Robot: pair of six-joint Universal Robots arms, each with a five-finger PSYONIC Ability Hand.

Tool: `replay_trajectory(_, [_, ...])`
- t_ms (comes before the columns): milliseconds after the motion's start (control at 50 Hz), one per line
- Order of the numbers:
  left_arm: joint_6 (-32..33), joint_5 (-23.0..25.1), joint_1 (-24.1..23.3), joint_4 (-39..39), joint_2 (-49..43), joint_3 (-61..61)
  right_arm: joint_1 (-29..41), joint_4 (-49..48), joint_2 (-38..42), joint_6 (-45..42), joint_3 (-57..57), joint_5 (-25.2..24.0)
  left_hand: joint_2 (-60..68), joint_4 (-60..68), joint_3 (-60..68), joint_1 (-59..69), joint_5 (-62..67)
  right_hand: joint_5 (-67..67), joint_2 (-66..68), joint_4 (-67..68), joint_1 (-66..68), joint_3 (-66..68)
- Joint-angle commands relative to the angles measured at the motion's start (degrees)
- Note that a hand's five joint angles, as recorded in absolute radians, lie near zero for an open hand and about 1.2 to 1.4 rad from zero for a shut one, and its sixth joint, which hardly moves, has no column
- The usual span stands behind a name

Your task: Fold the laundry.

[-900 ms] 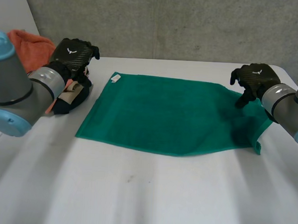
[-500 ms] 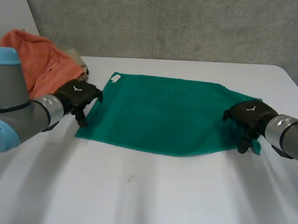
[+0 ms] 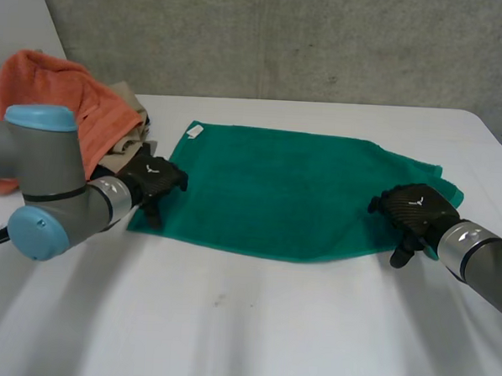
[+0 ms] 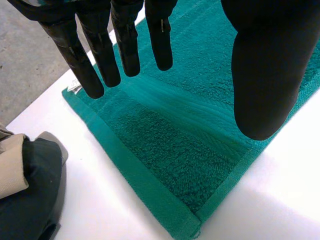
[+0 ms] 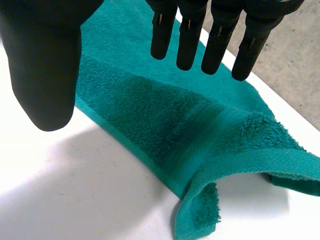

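left hand (image 3: 155,176) hung spread and empty over the near-left corner of the green towel (image 3: 293,190). right hand (image 3: 414,209) did likewise over its near-right corner.

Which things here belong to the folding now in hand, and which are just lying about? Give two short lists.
In hand: green towel; left hand, open at its near left corner; right hand, open at its rumpled near right corner.
Lying about: orange cloth; beige and dark clothes beside it.
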Motion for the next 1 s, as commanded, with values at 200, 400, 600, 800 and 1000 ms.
replay_trajectory(200, [3.62,-4.12,-2.5,-4.01,-3.69,4.36,-0.34,-1.1,1.0,-0.8,0.03,-0.01,7.35,7.2,7.51,7.73,6.88,3.56,1.32,2.08,1.03,0.87])
replay_trajectory(400, [4.15,-7.29,-3.64,-4.45,-5.8,7.17,-0.16,-1.28,1.09,-0.89,0.3,-0.01,10.21,10.07,10.37,10.59,9.75,3.56,1.32,2.08,1.03,0.87])
replay_trajectory(600, [5.81,-10.98,-5.57,-5.42,-8.08,11.03,-0.07,-1.8,0.83,-1.15,1.0,-0.01,15.92,15.77,16.08,16.3,15.45,3.56,1.32,2.08,1.03,0.87])
replay_trajectory(800, [7.04,-13.18,-6.98,-6.65,-9.93,14.02,-0.07,-2.24,0.39,-1.41,1.53,-0.28,24.17,24.02,24.33,24.55,23.7,3.73,1.49,2.25,1.19,1.04])
replay_trajectory(1000, [9.15,-15.55,-8.03,-8.4,-12.65,18.51,-0.34,-2.95,-0.49,-1.5,2.23,-0.37,43.15,43.01,43.31,43.53,42.69,3.9,1.66,2.42,1.36,1.21])
